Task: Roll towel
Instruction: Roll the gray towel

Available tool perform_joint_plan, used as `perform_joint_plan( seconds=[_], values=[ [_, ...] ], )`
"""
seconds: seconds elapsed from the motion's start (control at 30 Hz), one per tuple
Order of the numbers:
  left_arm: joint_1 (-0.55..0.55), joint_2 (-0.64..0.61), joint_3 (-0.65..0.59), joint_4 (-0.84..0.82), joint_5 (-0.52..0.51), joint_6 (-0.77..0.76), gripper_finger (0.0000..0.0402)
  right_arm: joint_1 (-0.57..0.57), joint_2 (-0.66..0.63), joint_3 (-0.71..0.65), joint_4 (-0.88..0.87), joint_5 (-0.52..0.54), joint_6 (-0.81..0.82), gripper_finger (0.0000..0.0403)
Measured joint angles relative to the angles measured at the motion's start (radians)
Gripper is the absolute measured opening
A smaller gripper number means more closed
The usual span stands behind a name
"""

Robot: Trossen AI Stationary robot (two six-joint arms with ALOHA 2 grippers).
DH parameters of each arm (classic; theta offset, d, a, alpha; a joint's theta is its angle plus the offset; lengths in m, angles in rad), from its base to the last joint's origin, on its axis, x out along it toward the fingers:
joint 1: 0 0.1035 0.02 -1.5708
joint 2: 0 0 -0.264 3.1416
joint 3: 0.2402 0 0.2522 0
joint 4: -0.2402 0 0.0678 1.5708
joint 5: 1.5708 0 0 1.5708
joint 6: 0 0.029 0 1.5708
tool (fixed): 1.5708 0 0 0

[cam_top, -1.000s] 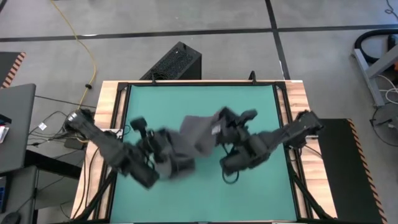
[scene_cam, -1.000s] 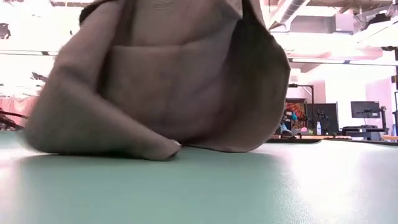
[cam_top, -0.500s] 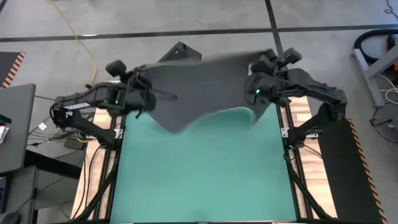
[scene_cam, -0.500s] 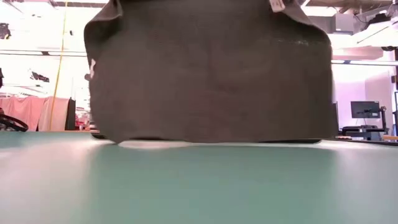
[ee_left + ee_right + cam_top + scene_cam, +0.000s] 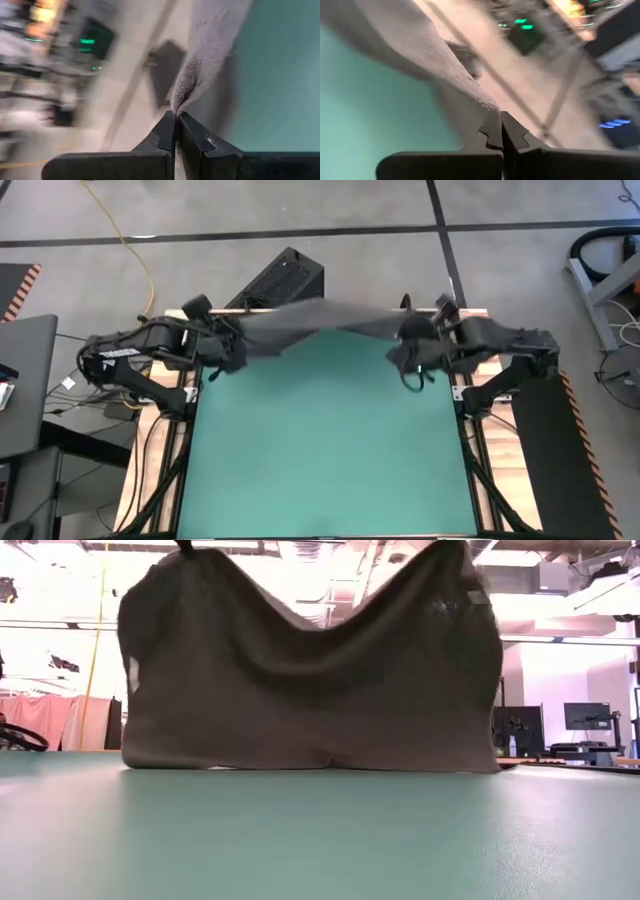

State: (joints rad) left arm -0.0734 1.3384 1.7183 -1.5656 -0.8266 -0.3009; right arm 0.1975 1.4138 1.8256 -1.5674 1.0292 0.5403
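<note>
From where I stand, the near part of the green desk [image 5: 330,460] lies bare, and everything happens along the far edge. There the towel [image 5: 320,322] hangs as a curtain between the two arms, its upper edge sagging in the middle and its lower hem appearing to just brush the desk surface in the low view [image 5: 300,690].

The left gripper [image 5: 232,345] holds one top corner, its fingers [image 5: 167,131] clenched on a small gathered pinch of cloth. The right gripper [image 5: 412,352] holds the other top corner the same way, fingers [image 5: 492,131] pressed tight on a fold.

The cloth looks light, limp and a little fuzzy. It droops wherever it is unsupported, so I judge it will not keep a shape on its own and should grip well rather than slip. Corners seem the right place to hold it for spreading flat. For rolling, I would expect a hold along one short edge to serve better.

Nothing on the desk stands in the way. Beyond the far edge, a black box [image 5: 280,280] sits on the floor just behind the towel, and a yellow cable [image 5: 140,250] trails farther off. A small pale tag [image 5: 134,674] shows near one side edge.
</note>
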Motion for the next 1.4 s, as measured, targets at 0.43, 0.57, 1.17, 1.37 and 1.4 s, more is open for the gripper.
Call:
perform_joint_plan(
  seconds=[0.43,0.57,1.17,1.37,1.4],
  values=[
    [-0.309,0.057,-0.307,0.024,0.461,-0.408,0.0000,0.319,0.014,-0.360,0.000,-0.334,0.532,0.0004],
    [-0.395,0.075,-0.421,0.148,0.595,-0.484,0.0000,0.424,0.015,-0.441,0.042,-0.456,0.656,0.0005],
    [-0.629,0.089,-0.530,0.480,0.772,-0.476,0.0134,0.766,0.015,-0.548,0.186,-0.673,0.843,0.0174],
    [-0.619,0.086,-0.530,0.386,0.388,-0.463,0.0150,0.722,0.014,-0.548,0.149,-0.363,0.691,0.0183],
    [-0.605,0.086,-0.530,0.384,0.392,-0.439,0.0149,0.694,0.014,-0.548,0.144,-0.361,0.665,0.0182]
  ],
)
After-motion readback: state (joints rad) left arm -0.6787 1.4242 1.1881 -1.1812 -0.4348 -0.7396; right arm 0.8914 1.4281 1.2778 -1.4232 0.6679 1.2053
